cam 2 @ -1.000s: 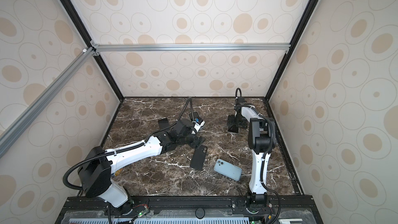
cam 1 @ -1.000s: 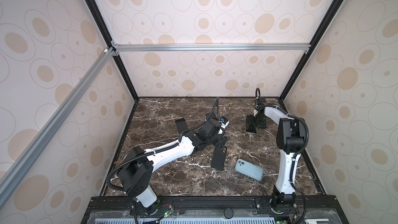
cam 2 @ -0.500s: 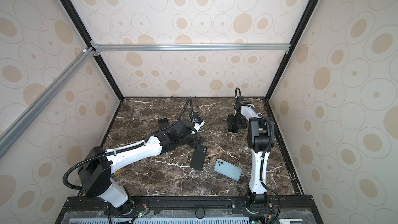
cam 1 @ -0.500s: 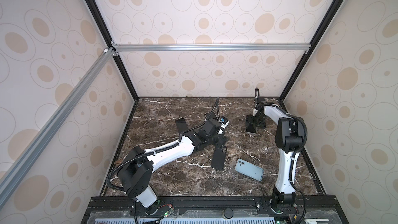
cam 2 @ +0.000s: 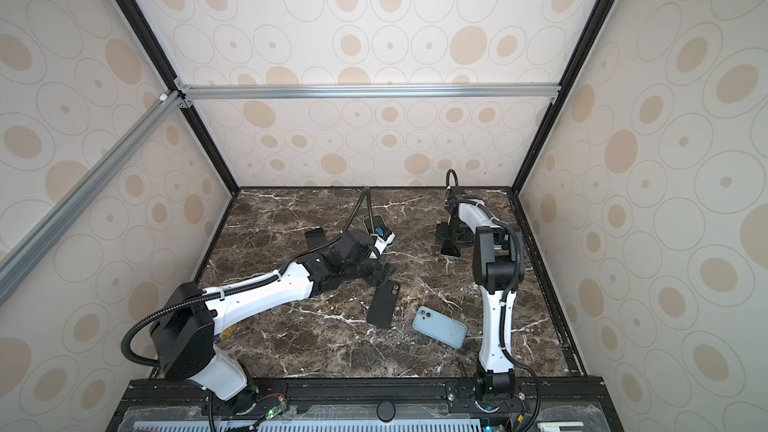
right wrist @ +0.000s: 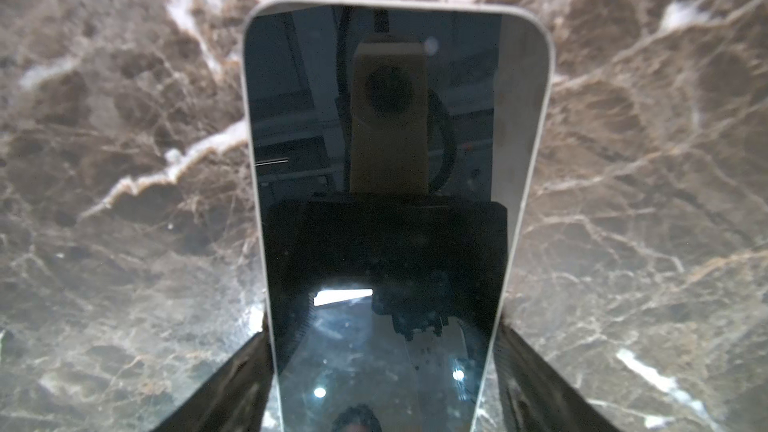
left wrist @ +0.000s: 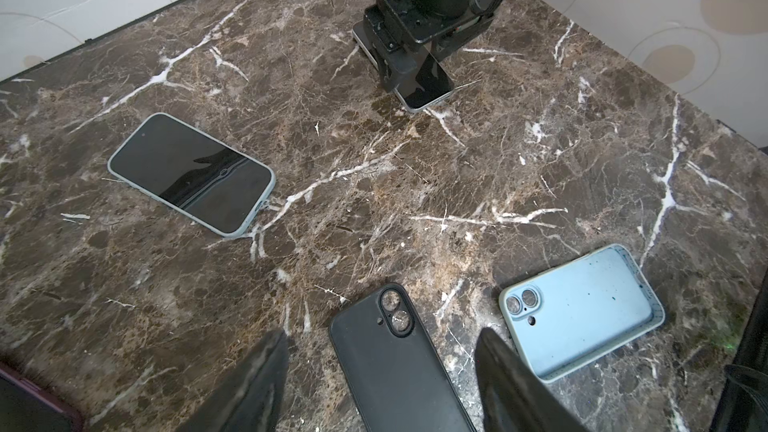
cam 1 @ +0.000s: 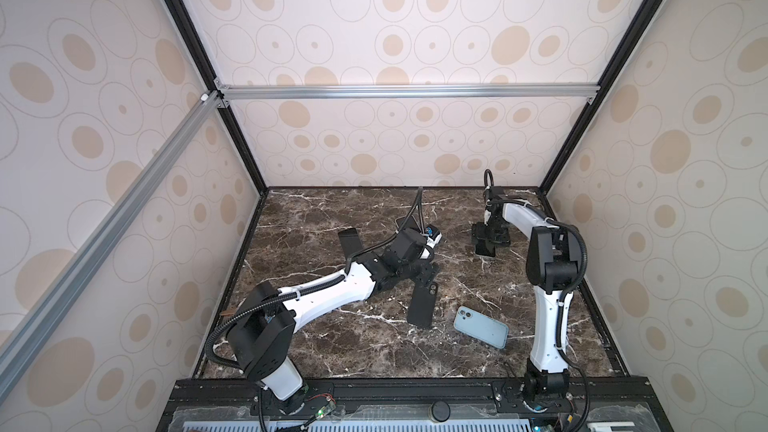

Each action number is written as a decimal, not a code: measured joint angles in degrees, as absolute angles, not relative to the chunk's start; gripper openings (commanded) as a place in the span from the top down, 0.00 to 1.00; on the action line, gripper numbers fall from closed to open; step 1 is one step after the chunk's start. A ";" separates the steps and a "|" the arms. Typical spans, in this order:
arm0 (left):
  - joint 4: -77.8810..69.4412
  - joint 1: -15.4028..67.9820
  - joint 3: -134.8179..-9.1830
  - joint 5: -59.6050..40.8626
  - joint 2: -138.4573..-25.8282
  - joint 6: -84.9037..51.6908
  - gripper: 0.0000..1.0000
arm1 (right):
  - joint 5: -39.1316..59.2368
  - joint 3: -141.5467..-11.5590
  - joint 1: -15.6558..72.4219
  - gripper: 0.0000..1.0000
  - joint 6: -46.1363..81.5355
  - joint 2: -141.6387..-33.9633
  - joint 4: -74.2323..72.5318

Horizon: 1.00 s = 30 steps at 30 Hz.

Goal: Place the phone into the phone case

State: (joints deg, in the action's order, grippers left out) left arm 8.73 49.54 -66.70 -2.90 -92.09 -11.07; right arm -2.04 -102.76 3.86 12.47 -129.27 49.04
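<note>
Between the left fingers (left wrist: 257,380), which stand spread and hold nothing, lies the black phone case (left wrist: 399,363), its camera cut-out pointing away from them, with a gap on either side. Just beside them, on the side towards the right arm, rests a pale blue case (left wrist: 582,317), seemingly empty. Well ahead of them lies a cased phone (left wrist: 191,174), screen up (apparently no part of this step). Between the right fingers (right wrist: 232,380) sits the bare phone (right wrist: 382,160), screen up, its far end down on the marble surface (right wrist: 124,243). They flank its long edges, but whether they press it cannot be told. Progress, as judged, is early. Phone and case lie well apart, so lifting, carrying and seating all remain.
</note>
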 measured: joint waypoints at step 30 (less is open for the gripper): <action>8.45 47.81 -66.85 -0.97 -91.59 -11.16 0.28 | -0.10 -74.91 13.45 0.49 12.99 -111.53 36.10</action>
